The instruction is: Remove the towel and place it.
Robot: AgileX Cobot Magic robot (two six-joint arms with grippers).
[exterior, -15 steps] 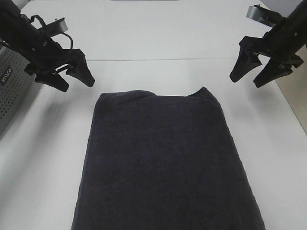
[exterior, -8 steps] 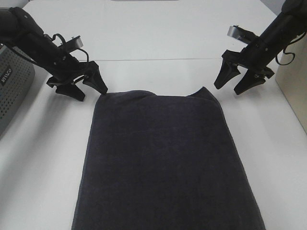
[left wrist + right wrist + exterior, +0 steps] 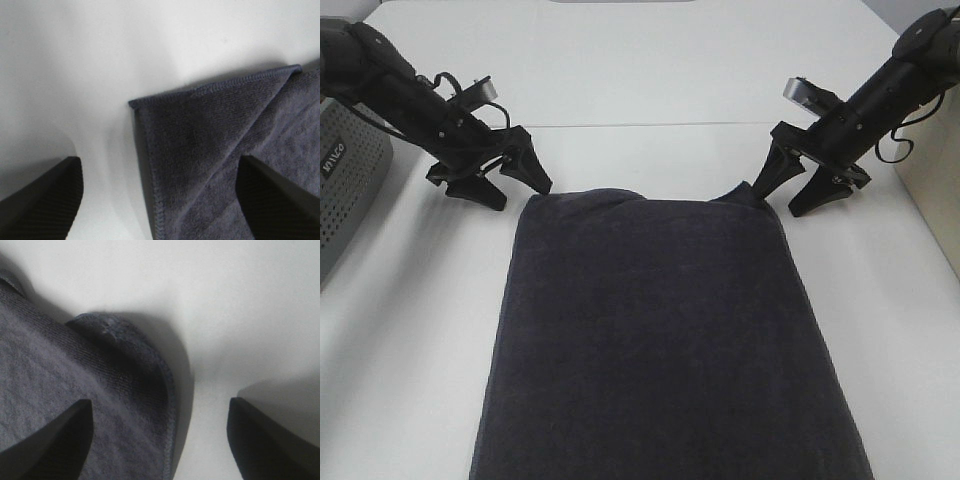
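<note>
The dark charcoal towel point(image 3: 660, 330) lies flat and folded on the white table point(image 3: 650, 80), running from mid-table to the near edge. My left gripper point(image 3: 515, 185) is open at the towel's far left corner point(image 3: 200, 130), one finger over the cloth, one over bare table. My right gripper point(image 3: 785, 195) is open at the raised far right corner point(image 3: 125, 365), straddling it the same way. Neither holds anything.
A grey perforated box point(image 3: 345, 190) stands at the left table edge. A beige object point(image 3: 935, 190) stands at the right edge. A seam point(image 3: 650, 125) crosses the table behind the towel.
Both grippers have come down and inward from above the table's sides to the towel's far corners. The towel has not moved.
</note>
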